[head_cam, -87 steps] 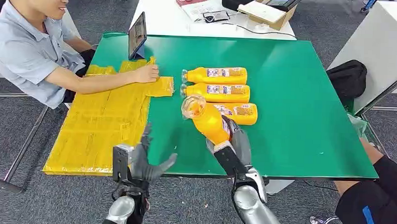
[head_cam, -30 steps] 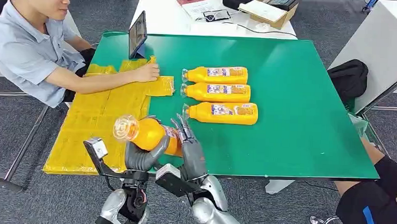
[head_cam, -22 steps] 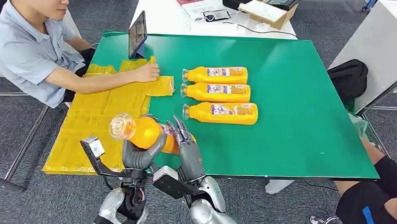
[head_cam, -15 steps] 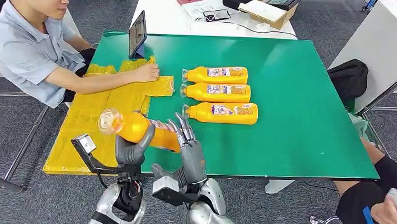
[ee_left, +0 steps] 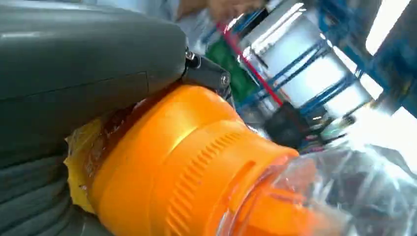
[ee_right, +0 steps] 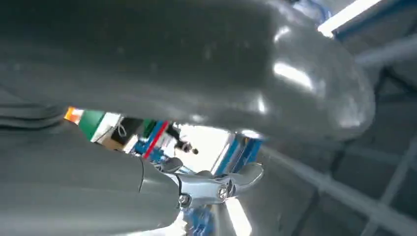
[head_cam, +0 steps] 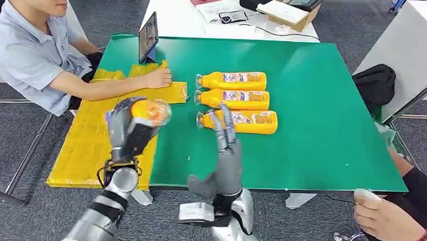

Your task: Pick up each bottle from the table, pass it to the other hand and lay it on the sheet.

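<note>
1. While the left hand (head_cam: 126, 129) grips an orange plastic juice bottle with a clear cap (head_cam: 147, 112), its fingers are wrapped round the body and the bottle hangs in the air above the crumpled yellow plastic sheet (head_cam: 92, 143), cap end turned toward the camera.
2. In the left wrist view the same bottle (ee_left: 187, 167) sits tight against the palm, ribbed shoulder and clear cap sticking out past the fingers.
3. By contrast, the right hand (head_cam: 227, 148) holds nothing: it stands upright over the green surface (head_cam: 319, 113), fingers straight and apart, just in front of the nearest lying bottle.
4. As for handling, the bottle looks full, so probably weighty for its size; the smooth rounded plastic is stiff but likely slippery and apt to roll once laid down. The best hold is judged to be round the labelled middle, not the narrow neck or the thin cap.
5. Counted: four orange bottles in all, one held and three lying side by side in a row (head_cam: 234, 100) on the surface, caps toward the sheet; one yellow sheet.
6. At the sheet's far edge a seated person's hand (head_cam: 158, 78) rests on it.
</note>
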`<state>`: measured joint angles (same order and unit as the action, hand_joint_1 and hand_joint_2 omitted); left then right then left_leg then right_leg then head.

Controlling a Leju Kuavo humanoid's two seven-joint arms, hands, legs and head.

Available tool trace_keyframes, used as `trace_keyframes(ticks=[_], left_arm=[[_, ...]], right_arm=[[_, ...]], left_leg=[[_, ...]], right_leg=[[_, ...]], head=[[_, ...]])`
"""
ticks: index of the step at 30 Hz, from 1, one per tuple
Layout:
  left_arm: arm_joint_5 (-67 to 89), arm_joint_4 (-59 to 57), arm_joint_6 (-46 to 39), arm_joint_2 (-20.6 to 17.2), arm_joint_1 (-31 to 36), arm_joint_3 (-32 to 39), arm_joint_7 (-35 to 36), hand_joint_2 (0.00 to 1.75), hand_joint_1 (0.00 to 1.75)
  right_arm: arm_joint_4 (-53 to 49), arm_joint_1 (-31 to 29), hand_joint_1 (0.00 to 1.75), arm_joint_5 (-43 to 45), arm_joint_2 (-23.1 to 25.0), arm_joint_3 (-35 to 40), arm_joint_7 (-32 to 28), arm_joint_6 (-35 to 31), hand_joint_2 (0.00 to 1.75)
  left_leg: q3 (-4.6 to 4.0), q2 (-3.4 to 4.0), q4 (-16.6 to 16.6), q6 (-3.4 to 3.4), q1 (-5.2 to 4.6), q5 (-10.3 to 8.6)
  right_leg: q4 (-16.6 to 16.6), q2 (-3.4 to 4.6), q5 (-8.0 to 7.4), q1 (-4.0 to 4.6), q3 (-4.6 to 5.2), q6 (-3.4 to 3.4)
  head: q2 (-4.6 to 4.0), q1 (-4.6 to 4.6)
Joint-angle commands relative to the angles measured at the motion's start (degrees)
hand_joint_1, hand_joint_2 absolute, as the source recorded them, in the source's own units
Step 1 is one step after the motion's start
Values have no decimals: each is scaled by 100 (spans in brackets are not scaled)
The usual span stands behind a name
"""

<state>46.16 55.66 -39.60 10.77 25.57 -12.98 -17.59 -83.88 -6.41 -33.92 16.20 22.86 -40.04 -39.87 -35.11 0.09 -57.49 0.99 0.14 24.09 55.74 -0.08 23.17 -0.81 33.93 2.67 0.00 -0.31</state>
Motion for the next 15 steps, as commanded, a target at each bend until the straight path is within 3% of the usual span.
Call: trace_keyframes(ticks=[1,4,6,7,8,15], left_arm=[[495,-1785,15,-409,877,137,313,175,175],[495,-1785,15,-409,877,137,313,175,175],[607,-2205,36,-473,1059,-150,706,175,175],[1094,-2585,188,-589,1249,-289,1052,175,175],[1969,-2985,39,-725,1451,-541,1867,175,175],[2388,-3649,1713,-704,1761,-158,2125,175,175]], right_arm=[[-497,163,0,115,20,-325,4,-13,0],[-497,163,0,115,20,-325,4,-13,0],[-438,225,0,270,-81,-223,4,-13,0],[-186,120,0,390,-81,-216,4,-13,0],[205,72,0,634,-110,-181,4,-13,0],[1007,-145,0,1269,-298,-105,61,4,0]], left_leg=[[22,6,-1,-7,5,10],[12,-6,2,-6,3,4],[25,-6,-1,-8,6,12],[16,-5,1,-6,4,6],[26,-6,-2,-8,7,12],[11,5,6,-5,6,1]], right_leg=[[2,5,8,6,-18,-13],[-2,-8,6,4,-11,-7],[-1,-6,13,7,-26,-11],[-2,-6,7,5,-16,-8],[0,-7,13,7,-27,-11],[-7,4,-1,7,-10,-8]], head=[[0,-4],[0,0],[0,0],[0,-4],[0,0],[0,-2]])
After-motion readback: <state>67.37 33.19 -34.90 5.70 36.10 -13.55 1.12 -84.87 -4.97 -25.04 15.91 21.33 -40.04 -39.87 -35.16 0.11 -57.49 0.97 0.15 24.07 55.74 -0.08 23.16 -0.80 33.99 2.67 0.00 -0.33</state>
